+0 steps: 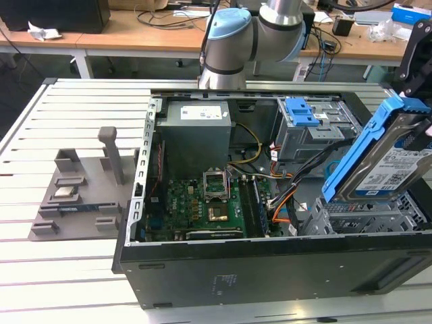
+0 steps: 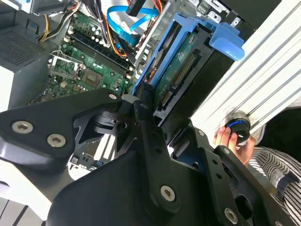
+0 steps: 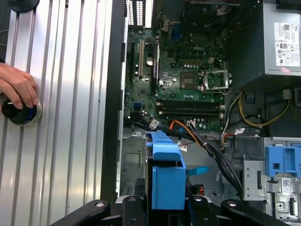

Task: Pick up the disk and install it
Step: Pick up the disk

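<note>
The disk (image 1: 386,165), a silver drive with a blue-and-white label in a bright blue bracket, hangs tilted on edge over the grey drive bay (image 1: 364,216) at the front of the open computer case on the exterior view's right. My gripper (image 1: 418,115) comes down from that side and is shut on its upper end. In the second wrist view the black fingers (image 2: 143,120) clamp the disk (image 2: 181,70) by its blue frame. In the first wrist view the disk's blue bracket (image 3: 167,181) sits between the fingers of my gripper (image 3: 167,209), above the bay (image 3: 134,162).
The open case (image 1: 202,270) holds a motherboard (image 1: 202,202), a power supply (image 1: 196,135), loose cables (image 1: 287,196) and a blue-latched grey drive cage (image 1: 307,115). A grey fixture (image 1: 74,196) stands at the exterior view's left. A person's hand (image 3: 19,89) rests on a black knob (image 3: 19,113).
</note>
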### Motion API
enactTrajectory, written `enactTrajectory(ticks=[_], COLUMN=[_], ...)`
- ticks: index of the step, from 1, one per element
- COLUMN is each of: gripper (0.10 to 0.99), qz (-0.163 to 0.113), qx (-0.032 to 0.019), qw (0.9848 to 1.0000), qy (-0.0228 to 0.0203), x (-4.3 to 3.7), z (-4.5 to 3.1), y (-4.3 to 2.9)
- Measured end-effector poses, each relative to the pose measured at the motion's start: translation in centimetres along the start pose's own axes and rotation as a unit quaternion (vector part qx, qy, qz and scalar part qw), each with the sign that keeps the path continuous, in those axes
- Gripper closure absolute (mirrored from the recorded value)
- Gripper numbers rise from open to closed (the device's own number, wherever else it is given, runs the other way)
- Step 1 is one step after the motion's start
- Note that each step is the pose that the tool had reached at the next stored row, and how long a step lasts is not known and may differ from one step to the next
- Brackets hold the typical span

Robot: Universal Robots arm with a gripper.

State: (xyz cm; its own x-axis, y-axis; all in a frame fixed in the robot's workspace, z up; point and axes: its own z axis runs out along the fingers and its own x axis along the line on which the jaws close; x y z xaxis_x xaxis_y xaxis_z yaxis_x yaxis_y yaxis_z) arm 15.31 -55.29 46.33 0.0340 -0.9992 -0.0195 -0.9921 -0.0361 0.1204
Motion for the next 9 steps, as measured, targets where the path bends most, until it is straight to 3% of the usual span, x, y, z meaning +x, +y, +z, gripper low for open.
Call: enactTrajectory(ticks=[5,9], gripper=[0.718,0.718], qz=[0.0,0.0], qx=[-0.0001,-0.0001], qw=[1.0,1.0], qy=[0.0,0.0], x=[-0.02,-0.04], z=[0.49,0.51], y=[-0.93,-1.1])
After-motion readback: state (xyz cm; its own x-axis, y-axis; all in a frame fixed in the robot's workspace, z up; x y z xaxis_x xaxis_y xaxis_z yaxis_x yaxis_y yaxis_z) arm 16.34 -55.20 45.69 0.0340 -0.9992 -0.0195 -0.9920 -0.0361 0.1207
